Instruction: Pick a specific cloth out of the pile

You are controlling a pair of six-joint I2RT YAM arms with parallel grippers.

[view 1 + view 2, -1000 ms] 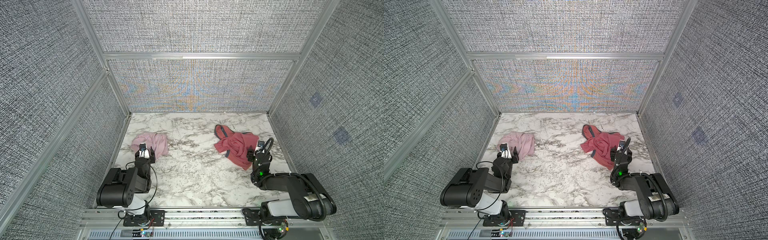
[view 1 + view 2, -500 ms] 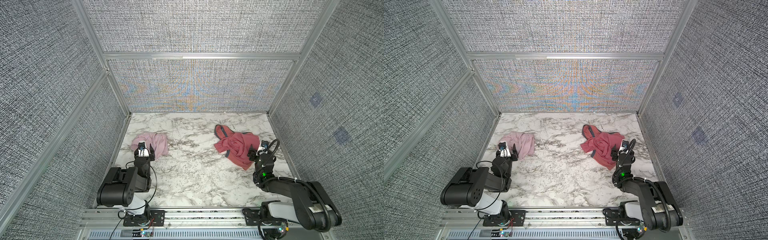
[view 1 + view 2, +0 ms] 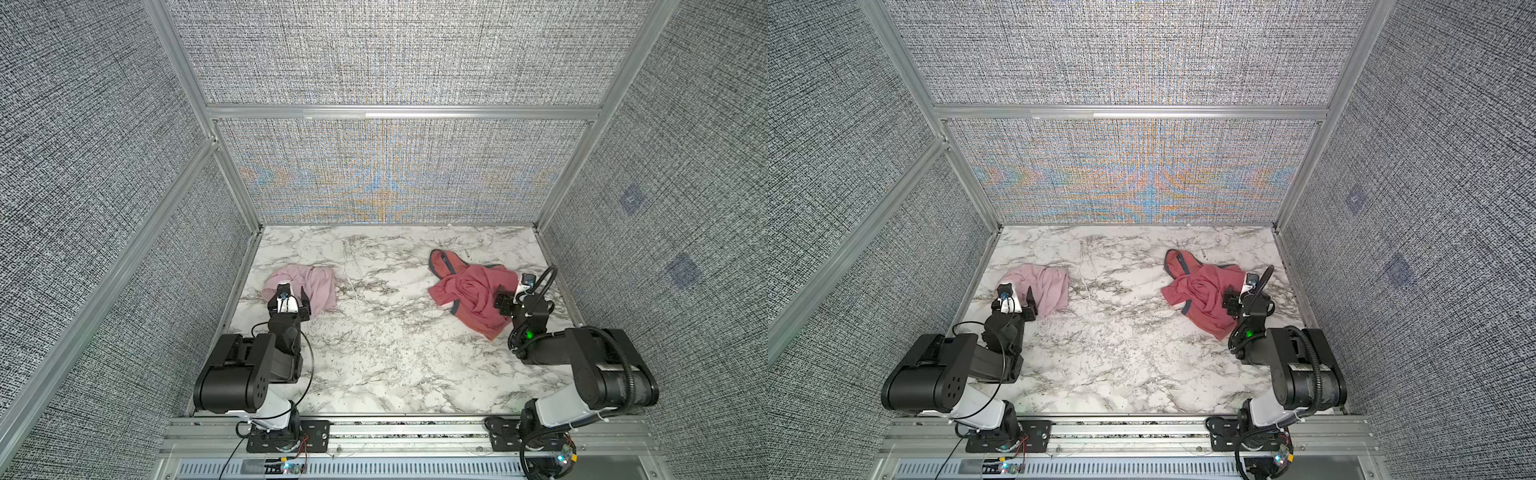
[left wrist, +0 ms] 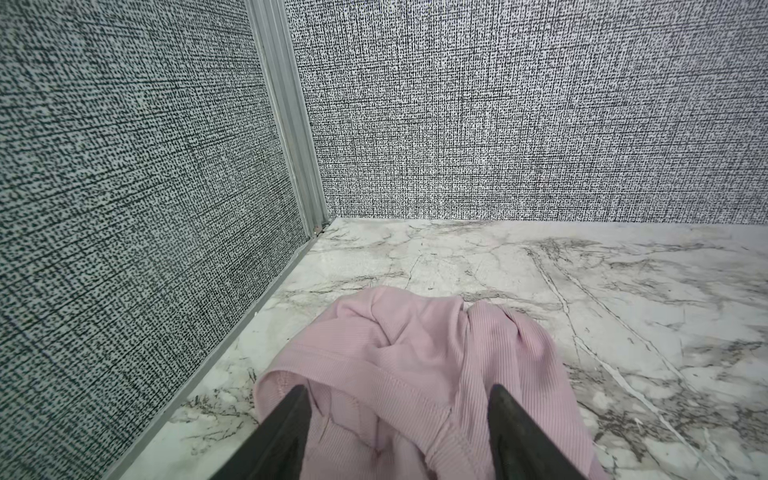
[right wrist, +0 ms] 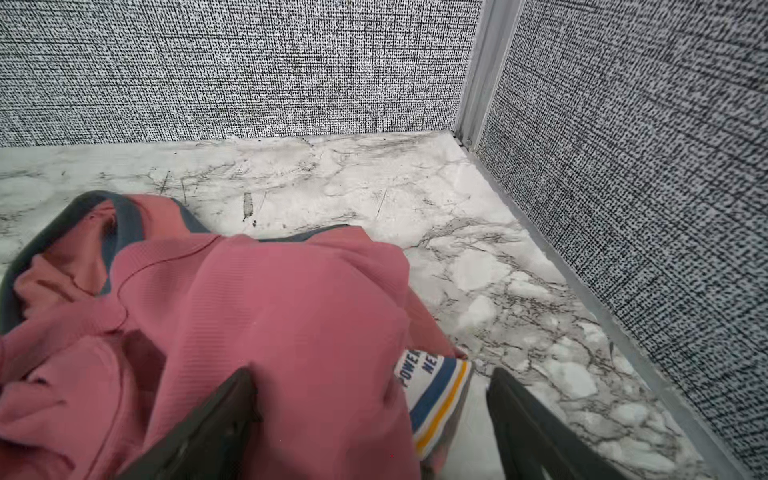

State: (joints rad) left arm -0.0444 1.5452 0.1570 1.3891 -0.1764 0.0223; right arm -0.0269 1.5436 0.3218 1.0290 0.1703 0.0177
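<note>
The pale pink cloth (image 3: 316, 284) (image 3: 1050, 286) (image 4: 415, 357) lies crumpled at the left of the marble table, apart from the coral-red garment (image 3: 467, 291) (image 3: 1198, 291) (image 5: 270, 316) with grey-blue trim at the right. My left gripper (image 3: 289, 301) (image 3: 1013, 297) (image 4: 398, 390) is open, with its fingers set wide on either side of the pink cloth's near hem. My right gripper (image 3: 512, 296) (image 3: 1241, 296) (image 5: 371, 374) is open too, low over the red garment's near right edge. There a white piece with blue and yellow stripes (image 5: 434, 386) peeks out from under it.
Textured grey walls close in the table (image 3: 386, 357) on three sides. The pink cloth lies close to the left wall's rail (image 4: 232, 332). The red garment lies near the right wall's rail (image 5: 582, 291). An aluminium rail (image 3: 395, 428) with both arm bases runs along the front.
Both grippers' jaws have spread wider. The right arm has shifted a little by the red garment's edge. Neither cloth has moved.
</note>
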